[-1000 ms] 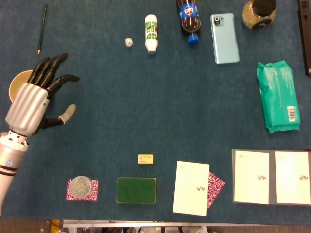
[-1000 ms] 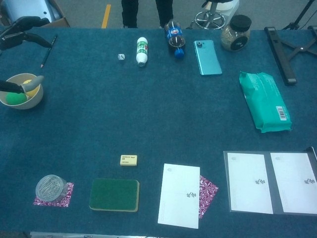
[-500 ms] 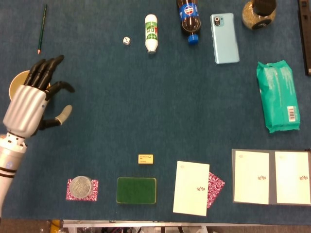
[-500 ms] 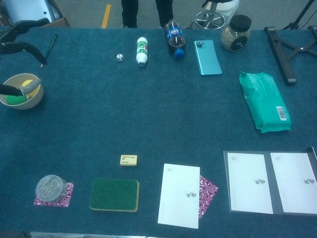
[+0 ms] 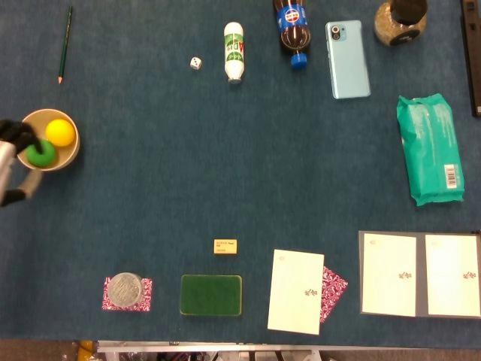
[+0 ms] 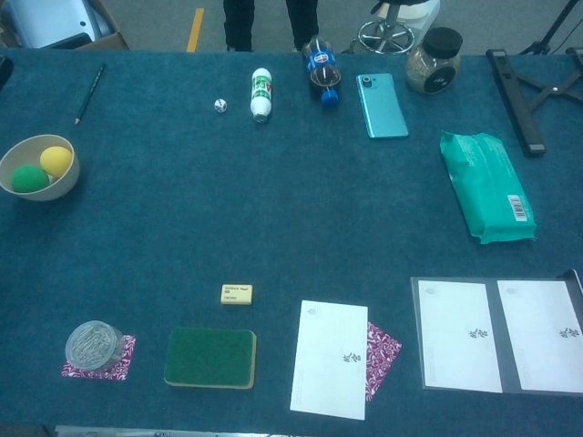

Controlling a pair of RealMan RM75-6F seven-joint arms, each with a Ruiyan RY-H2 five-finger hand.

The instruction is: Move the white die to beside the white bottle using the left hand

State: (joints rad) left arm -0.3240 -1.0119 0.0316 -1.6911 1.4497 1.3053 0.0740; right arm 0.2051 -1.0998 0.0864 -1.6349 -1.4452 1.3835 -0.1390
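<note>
From the head view we see the white die (image 5: 195, 64) lying on the blue surface (image 5: 225, 158) just beside the white bottle (image 5: 234, 50), on its left and not touching it. The bottle lies on its side, with a dark cola bottle (image 5: 291, 26) and a light blue phone (image 5: 347, 59) further right. Only the edge of the left hand (image 5: 10, 162) shows at the left border, next to a bowl (image 5: 66, 150) that holds 1 yellow ball (image 5: 60, 132) and 1 green ball (image 5: 40, 153). Some dark fingers hover above the bowl's left side, but we cannot tell how far the hand is spread. It is well apart from the die. A pencil (image 5: 65, 43) lies above the bowl.

From the chest view we find the die (image 6: 219, 106) again just left of the white bottle (image 6: 260, 93). The bowl (image 6: 18, 189) sits at the left edge with both balls in it. Near the front lie a yellow eraser (image 6: 236, 293), a green pad (image 6: 210, 357) and a white card (image 6: 329, 358), with a teal packet (image 6: 485, 187) further back to the right. We see neither hand in this view.
</note>
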